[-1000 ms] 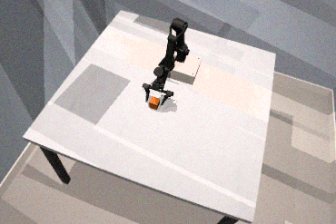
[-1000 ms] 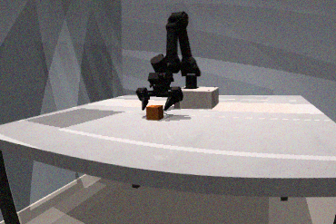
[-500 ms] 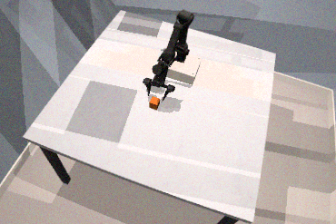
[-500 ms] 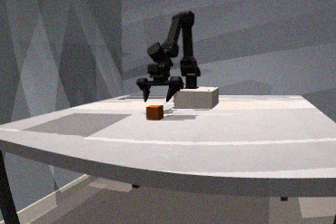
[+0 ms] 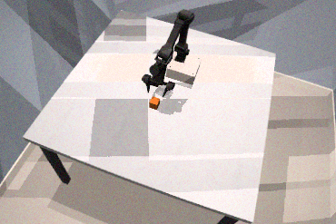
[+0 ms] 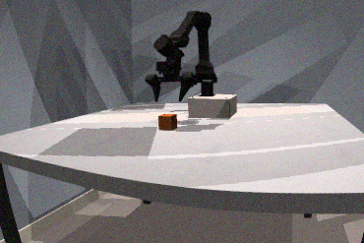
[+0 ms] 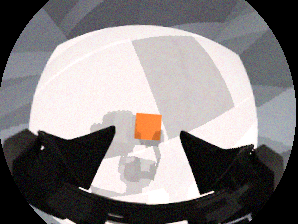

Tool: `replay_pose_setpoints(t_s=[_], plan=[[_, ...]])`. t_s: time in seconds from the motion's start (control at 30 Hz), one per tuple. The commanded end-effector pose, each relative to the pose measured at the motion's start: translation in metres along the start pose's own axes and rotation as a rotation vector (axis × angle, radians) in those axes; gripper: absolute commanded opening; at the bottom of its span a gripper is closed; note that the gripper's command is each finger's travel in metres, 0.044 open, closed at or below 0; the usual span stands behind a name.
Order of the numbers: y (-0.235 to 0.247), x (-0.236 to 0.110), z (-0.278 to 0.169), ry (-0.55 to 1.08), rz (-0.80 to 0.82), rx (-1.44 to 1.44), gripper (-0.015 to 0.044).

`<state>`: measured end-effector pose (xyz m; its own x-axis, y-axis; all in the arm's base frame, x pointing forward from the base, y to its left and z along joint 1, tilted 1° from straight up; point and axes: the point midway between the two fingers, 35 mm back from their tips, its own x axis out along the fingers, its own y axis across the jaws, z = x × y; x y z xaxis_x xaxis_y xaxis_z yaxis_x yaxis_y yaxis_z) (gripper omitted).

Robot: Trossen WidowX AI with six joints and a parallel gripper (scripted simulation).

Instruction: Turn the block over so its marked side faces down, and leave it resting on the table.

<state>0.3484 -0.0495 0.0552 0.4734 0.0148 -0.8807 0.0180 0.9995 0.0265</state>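
The orange block (image 5: 154, 102) (image 6: 167, 122) (image 7: 148, 126) rests flat on the white table (image 5: 213, 131) (image 6: 246, 171) (image 7: 90, 85). The faces that show are plain orange, with a darker shaded strip along the lower edge of its top in the wrist view. No marking shows; its underside is hidden. My gripper (image 5: 156, 92) (image 6: 169, 100) (image 7: 148, 132) is wide open and empty, pointing down. It hangs above the table, higher than the block and a little toward the arm's base, touching nothing. In the wrist view the block appears between the two fingertips.
A pale box (image 5: 182, 73) (image 6: 212, 107) stands under the arm's base, behind the block and to its right in the top and exterior views. Grey shadows of the arm and a large darker patch lie across the table near the block.
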Motion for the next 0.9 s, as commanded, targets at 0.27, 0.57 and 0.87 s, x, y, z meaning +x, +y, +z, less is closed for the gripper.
replay_pose_setpoints(t_s=[0.27, 0.57, 0.87], plan=[[0.000, -0.010, 0.028, 0.420, -0.008, -0.007, 0.0440], [0.001, -0.011, 0.030, 0.442, -0.009, -0.008, 0.0440], [0.002, 0.020, 0.013, 0.443, -0.008, -0.008, 0.0440]])
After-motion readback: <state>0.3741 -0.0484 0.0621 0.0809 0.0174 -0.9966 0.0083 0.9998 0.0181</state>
